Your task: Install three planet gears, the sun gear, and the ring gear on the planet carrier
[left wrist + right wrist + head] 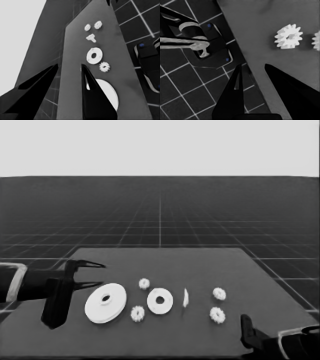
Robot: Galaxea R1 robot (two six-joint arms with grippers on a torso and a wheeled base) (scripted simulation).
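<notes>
Head view gives us the whole table, yet the right arm is cut off at the lower right corner, so only a dark stub of the right gripper shows there; in its own wrist view the two fingers stand apart with nothing between them, over the table's edge and the floor grid. That wrist view also cuts one gear at the frame's edge, so we see one whole gear and a sliver of a second. The left gripper waits at the table's left end, fingers spread and empty, just beside the larger round part, which touches neither finger. In the left wrist view one finger covers much of that part, and the gear farthest back in the left pair is hidden almost wholly behind that finger. We count seven white parts in the head view: one larger round part, one smaller round part near the table's middle, one thin white piece just to its right, and four gears. Two gears flank the smaller round part on its left, one farther back and one nearer. The other two lie toward the right end, close together.
</notes>
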